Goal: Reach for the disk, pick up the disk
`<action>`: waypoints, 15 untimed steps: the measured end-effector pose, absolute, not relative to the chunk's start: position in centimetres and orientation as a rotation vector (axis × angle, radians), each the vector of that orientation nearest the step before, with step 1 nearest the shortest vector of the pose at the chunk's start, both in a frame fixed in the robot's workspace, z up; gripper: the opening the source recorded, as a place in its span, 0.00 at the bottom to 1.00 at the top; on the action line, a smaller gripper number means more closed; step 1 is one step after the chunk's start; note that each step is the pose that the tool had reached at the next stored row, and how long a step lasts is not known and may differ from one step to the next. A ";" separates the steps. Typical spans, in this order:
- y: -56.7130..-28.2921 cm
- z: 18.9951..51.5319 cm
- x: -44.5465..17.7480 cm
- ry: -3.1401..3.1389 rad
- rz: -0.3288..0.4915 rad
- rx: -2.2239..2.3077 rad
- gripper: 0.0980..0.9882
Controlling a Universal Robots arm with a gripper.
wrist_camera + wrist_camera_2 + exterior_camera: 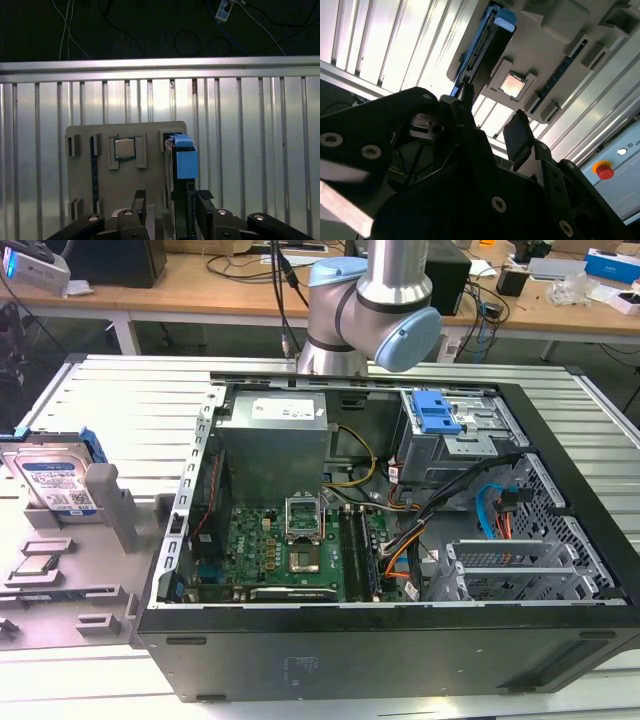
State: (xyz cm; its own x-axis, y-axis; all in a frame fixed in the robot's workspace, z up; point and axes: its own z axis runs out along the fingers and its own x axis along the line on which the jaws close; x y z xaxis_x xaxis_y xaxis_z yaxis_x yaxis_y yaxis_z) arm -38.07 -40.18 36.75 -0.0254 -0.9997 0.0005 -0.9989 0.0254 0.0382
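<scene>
Black angular gripper [171, 212], jaws spread empty, hangs over the blue-framed silver disk [185, 160] standing edgewise at the grey fixture's [125, 185] edge.

Disk [55, 485] stands on edge in holder tray [50, 615] at exterior view's left, chip [35, 565] in front of it; computer case [400, 670] right of tray, arm [370, 310] behind case.

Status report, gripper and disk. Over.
Gripper open, lined up with disk, not gripping. Disk stands on edge in grey holder. Nothing seen between fingers and disk.
</scene>
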 end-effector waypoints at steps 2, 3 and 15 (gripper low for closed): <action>-40.2 36.7 -38.1 -2.229 -0.042 2.175 0.57; -40.2 36.7 -38.1 -2.229 -0.042 2.175 0.57; -38.7 36.7 -38.1 -2.229 -0.042 2.175 0.57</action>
State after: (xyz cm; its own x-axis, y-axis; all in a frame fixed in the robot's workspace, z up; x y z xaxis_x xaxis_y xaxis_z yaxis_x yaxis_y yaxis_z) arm -38.07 -38.66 36.66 -0.0247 -0.9997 0.0004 -0.9990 0.0247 0.0380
